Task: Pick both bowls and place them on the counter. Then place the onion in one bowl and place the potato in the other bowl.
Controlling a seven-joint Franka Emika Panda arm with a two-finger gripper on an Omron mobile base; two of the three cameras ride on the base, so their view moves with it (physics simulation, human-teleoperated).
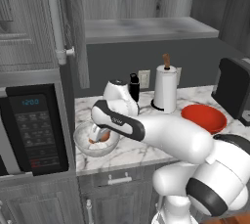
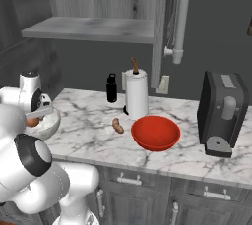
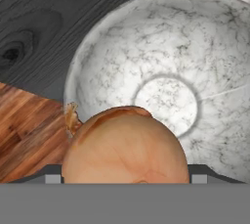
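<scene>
My gripper [image 1: 100, 137] reaches down into the deep marble-patterned bowl [image 1: 80, 145] at the left end of the counter [image 1: 141, 155], shut on the onion [image 1: 105, 136]. In the hand view the onion [image 3: 125, 145] sits between the fingertips, above the bowl's floor [image 3: 166, 100]. From the right base view the gripper [image 2: 33, 121] and the onion [image 2: 32, 121] show over the bowl's rim [image 2: 53, 123]. The red bowl [image 1: 203, 118] [image 2: 155, 133] stands empty on the counter [image 2: 93, 121] further right. The potato [image 2: 117, 126] lies on the marble just left of it.
A paper towel holder [image 1: 165, 88] [image 2: 136, 94] and a black bottle [image 1: 134, 87] [image 2: 111, 87] stand at the back. A dark appliance [image 2: 222, 113] occupies the right end. A microwave [image 1: 34, 130] flanks the marble bowl on the left. A grey shelf [image 1: 146, 27] and an open cabinet door [image 1: 75, 27] hang overhead.
</scene>
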